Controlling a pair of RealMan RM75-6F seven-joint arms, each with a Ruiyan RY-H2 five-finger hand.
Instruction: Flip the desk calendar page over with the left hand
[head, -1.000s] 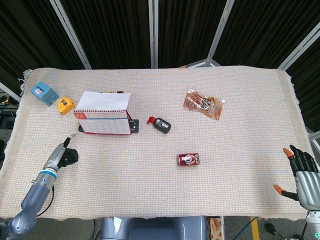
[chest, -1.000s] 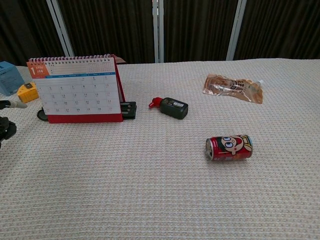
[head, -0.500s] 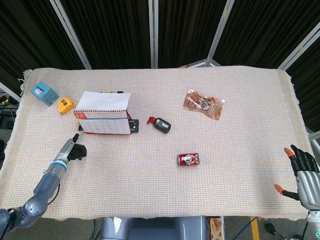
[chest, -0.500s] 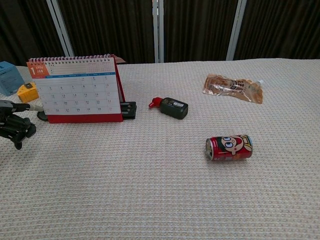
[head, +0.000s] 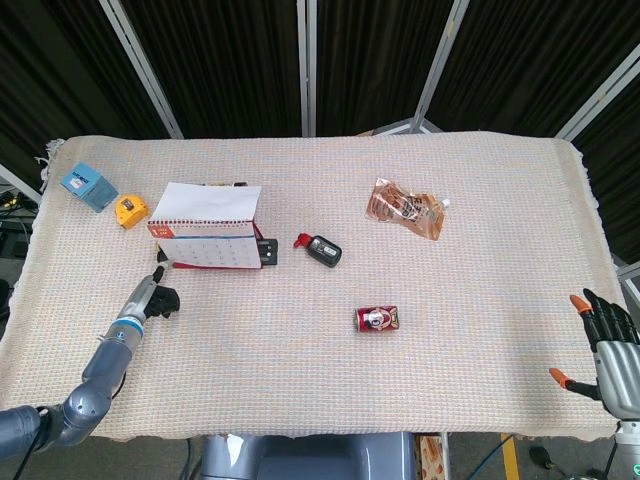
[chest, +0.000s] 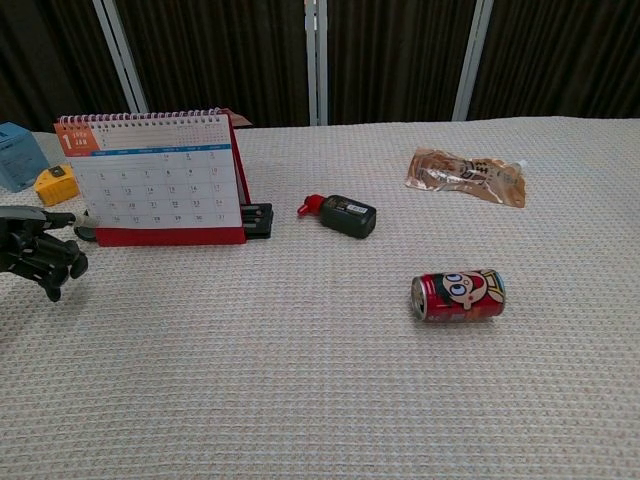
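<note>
The desk calendar (head: 205, 228) stands upright at the left of the table, its January page (chest: 155, 180) facing me above a red base. My left hand (head: 152, 297) hovers low just in front and to the left of the calendar's lower left corner. In the chest view the left hand (chest: 40, 250) holds nothing; its dark fingers hang apart, and one light-tipped finger reaches toward the calendar's base without clearly touching it. My right hand (head: 605, 345) stays at the table's front right edge with its fingers spread, holding nothing.
A blue box (head: 88, 187) and a yellow tape measure (head: 128, 211) lie left of the calendar. A black block (chest: 258, 218) sits against its right side, with a small dark red-capped bottle beyond. A red can (chest: 458, 294) and a snack pouch (chest: 465, 174) lie to the right.
My left hand has moved forward and to the right a little, closer to the calendar's lower left corner. The right hand has barely shifted.
</note>
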